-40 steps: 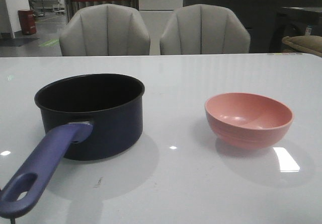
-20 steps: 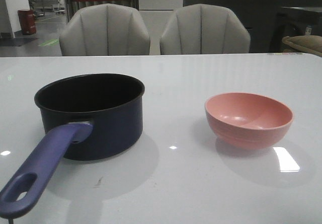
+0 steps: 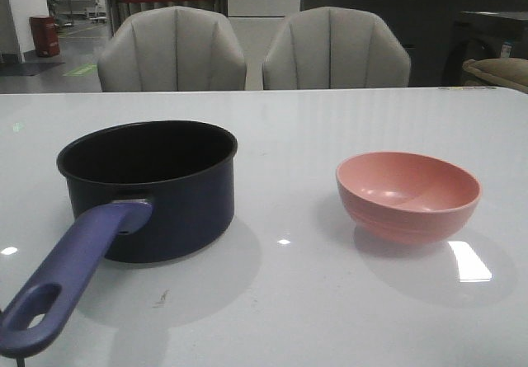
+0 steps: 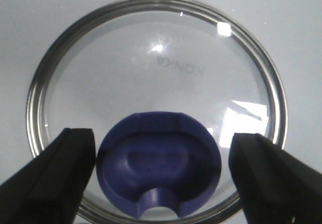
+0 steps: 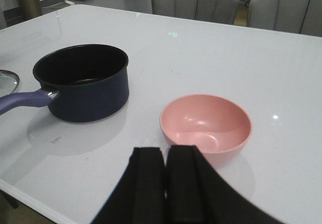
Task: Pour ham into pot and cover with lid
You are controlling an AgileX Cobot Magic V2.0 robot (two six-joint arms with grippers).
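The dark navy pot [image 3: 165, 194] stands on the left of the white table, its purple-blue handle [image 3: 66, 280] pointing toward the near edge. The ham does not show in any view; the pink bowl [image 3: 408, 195] on the right looks empty inside. The lid [image 4: 156, 68] lies flat on the table in the left wrist view. My left gripper [image 4: 162, 143] hangs open over it, with a finger on either side of the dark blue knob [image 4: 158, 183] and not pressing it. My right gripper [image 5: 165, 153] is shut on nothing, above the table just short of the bowl [image 5: 206, 126].
Two grey chairs [image 3: 247, 49] stand behind the table's far edge. In the right wrist view the lid's rim [image 5: 7, 80] lies beside the pot [image 5: 85, 95], on the side away from the bowl. Neither arm shows in the front view.
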